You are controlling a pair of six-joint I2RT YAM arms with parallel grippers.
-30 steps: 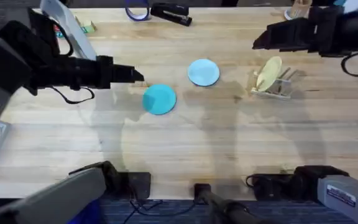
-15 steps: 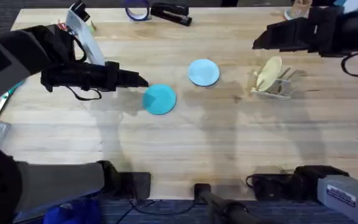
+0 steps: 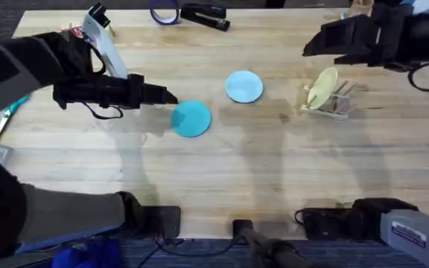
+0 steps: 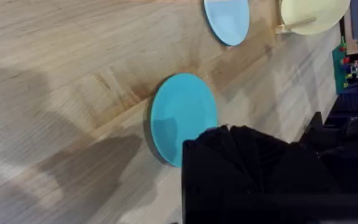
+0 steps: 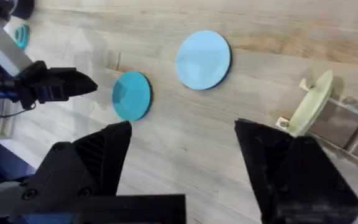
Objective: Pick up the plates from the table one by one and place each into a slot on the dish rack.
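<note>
The teal plate (image 3: 191,118) lies flat on the counter (image 3: 222,179), the left gripper (image 3: 168,96) just beside it, fingers closed. Step: approach. Next move: grasp its rim. Farther: pale blue plate (image 3: 243,86), dish rack (image 3: 335,104); right gripper (image 5: 182,149) fingers spread, empty

Black stapler (image 3: 204,16), blue tape ring (image 3: 164,13)
</note>
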